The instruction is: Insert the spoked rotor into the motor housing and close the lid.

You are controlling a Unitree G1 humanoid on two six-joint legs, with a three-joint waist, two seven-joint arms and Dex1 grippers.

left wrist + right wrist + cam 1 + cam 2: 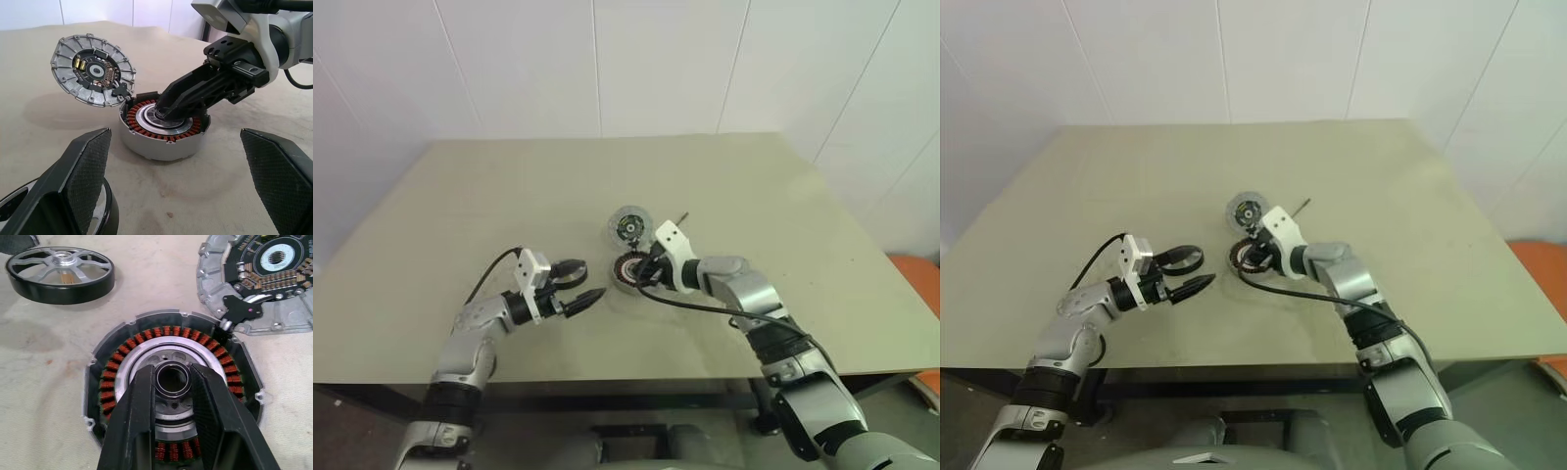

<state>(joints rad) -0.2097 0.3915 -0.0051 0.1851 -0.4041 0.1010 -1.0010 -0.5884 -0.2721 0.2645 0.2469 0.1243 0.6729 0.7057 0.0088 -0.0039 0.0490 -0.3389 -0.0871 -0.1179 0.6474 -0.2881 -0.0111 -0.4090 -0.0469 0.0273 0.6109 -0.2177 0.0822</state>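
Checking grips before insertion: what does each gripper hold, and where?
Left gripper: open, nothing. Right gripper pinches the small dark ring at the motor housing's centre, by its sides.

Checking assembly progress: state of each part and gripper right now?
Round silver motor housing with copper windings: open, no rotor inside.
Ribbed silver lid with circuit board: swung open.
Black-rimmed silver-spoked rotor: lying on table, not inserted.
Left gripper: open, empty.
Right gripper: closed on the housing's dark centre ring.
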